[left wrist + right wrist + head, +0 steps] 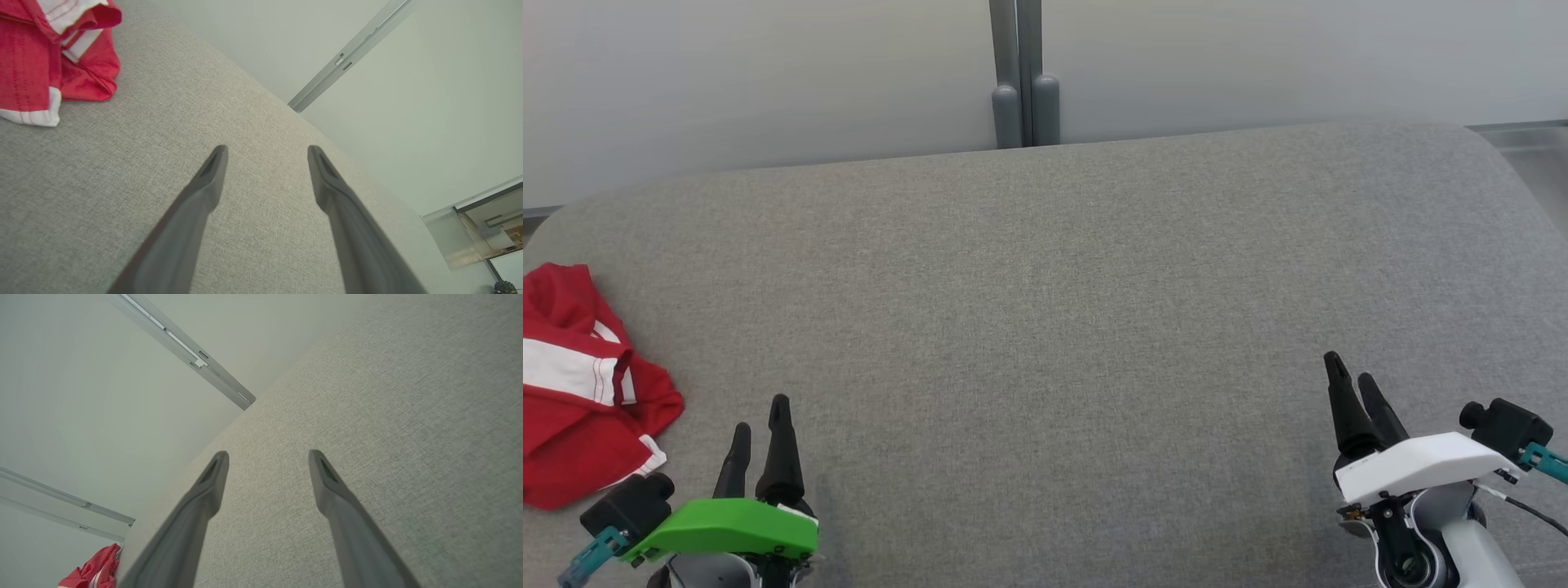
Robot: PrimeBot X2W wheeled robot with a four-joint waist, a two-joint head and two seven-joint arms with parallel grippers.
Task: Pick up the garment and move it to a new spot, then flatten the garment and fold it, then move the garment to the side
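The crumpled red garment with white stripes (588, 392) lies bunched at the left edge of the grey woven cushioned surface (1045, 327), so the pick-up looks not yet begun. To do it well, the left gripper (760, 415) should probably reach left and pinch a raised fold, not a flat hem. Its 2 dark fingers stand apart and empty, near the garment but not touching it. The right gripper (1347, 367), likewise spread, is well apart from it.
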